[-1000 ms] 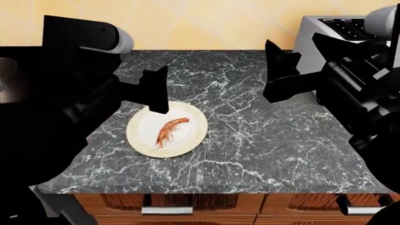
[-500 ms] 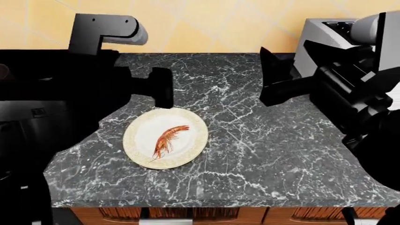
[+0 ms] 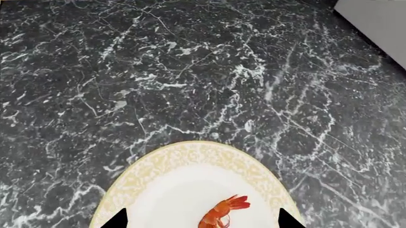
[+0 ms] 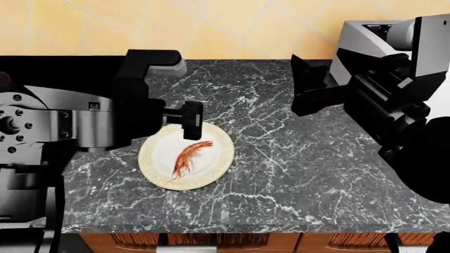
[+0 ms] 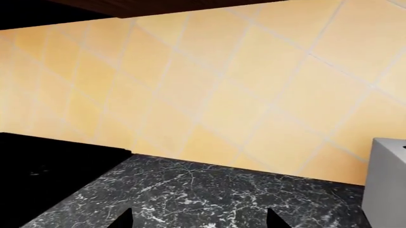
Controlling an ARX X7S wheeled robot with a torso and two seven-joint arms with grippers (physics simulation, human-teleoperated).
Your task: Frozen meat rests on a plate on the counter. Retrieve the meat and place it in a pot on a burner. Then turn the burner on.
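Observation:
The frozen meat (image 4: 187, 157), a small reddish-orange shrimp, lies on the cream plate (image 4: 156, 167) on the dark marble counter (image 4: 295, 158). My left gripper (image 4: 191, 120) hangs open just over the plate's far rim. In the left wrist view the meat (image 3: 222, 213) sits between the two spread fingertips, untouched, on the plate (image 3: 190, 154). My right gripper (image 4: 309, 92) is open and empty above the counter's back right, and its wrist view shows only counter (image 5: 209, 194) between its tips. Only a sliver of the pot shows at the left edge of the head view, on the black stovetop.
A grey toaster (image 4: 359, 42) stands at the counter's back right corner, also seen as a grey toaster (image 5: 387, 180) in the right wrist view. The black stovetop (image 5: 44, 166) adjoins the counter on the left. A tiled yellow wall (image 4: 211, 26) runs behind. Wooden drawer fronts (image 4: 232, 241) lie below the front edge.
My left gripper has come down and nearer to the plate, now over its far rim. The head view has shifted a little. The right arm has barely moved.

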